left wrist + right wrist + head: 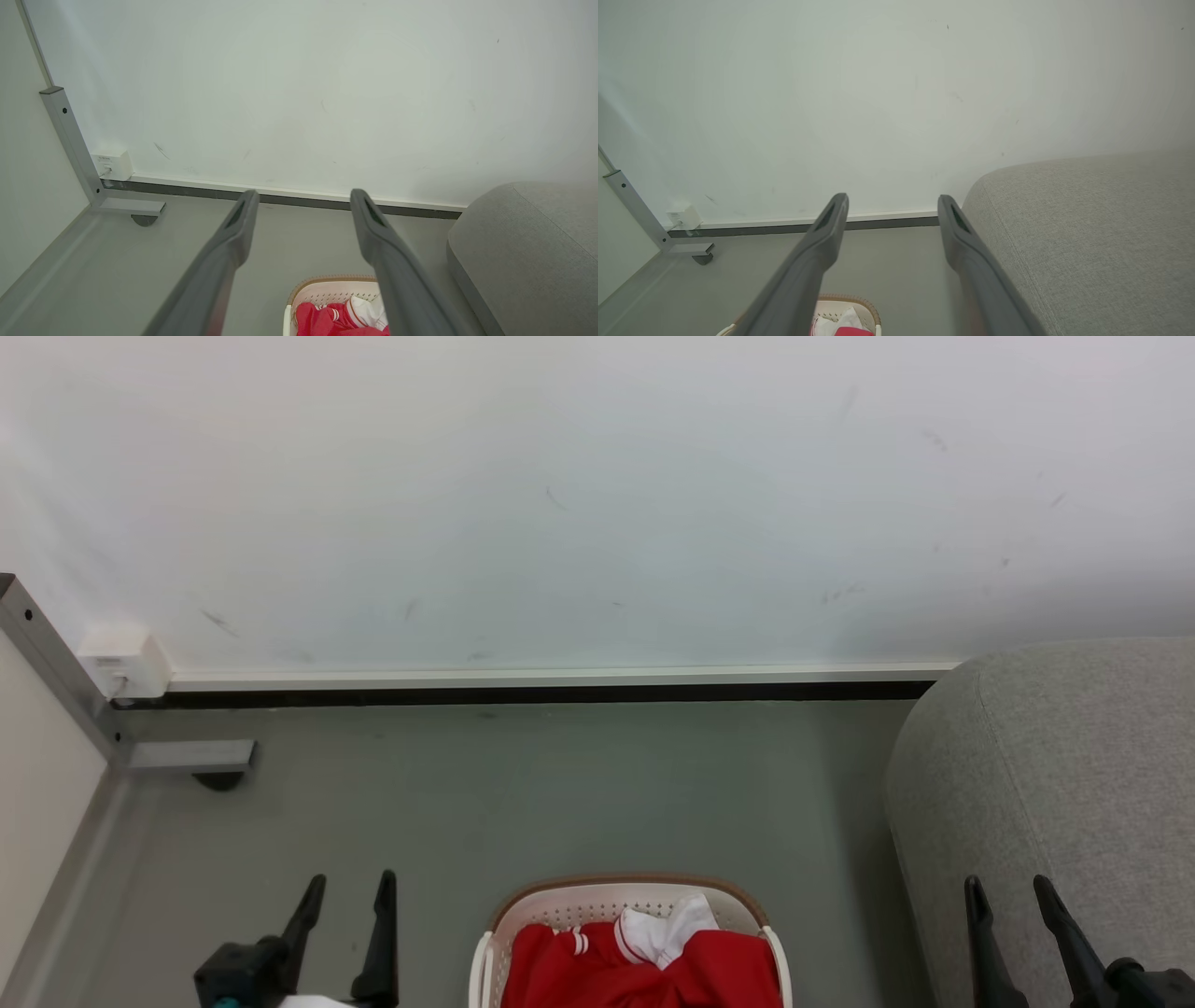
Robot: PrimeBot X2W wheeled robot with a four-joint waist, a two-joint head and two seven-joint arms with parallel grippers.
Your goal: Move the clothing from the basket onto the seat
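The white perforated basket [597, 901] with a brown rim sits on the floor at the bottom centre of the head view, and the red clothing [644, 971] with a white panel and striped trim fills it. The basket [327, 291] and clothing [327, 319] also appear low in the left wrist view, and the basket [847, 305] low in the right wrist view. The grey seat [1074, 784] stands to the right. My left gripper [353, 889] is open, left of the basket. In front of the seat, my right gripper [1008, 891] is open too. Both hold nothing.
A white wall with a dark skirting strip [523, 693] runs behind the grey floor. A grey metal frame post [56, 663] with a foot [191, 756] and a white wall socket box [121, 663] stand at the left.
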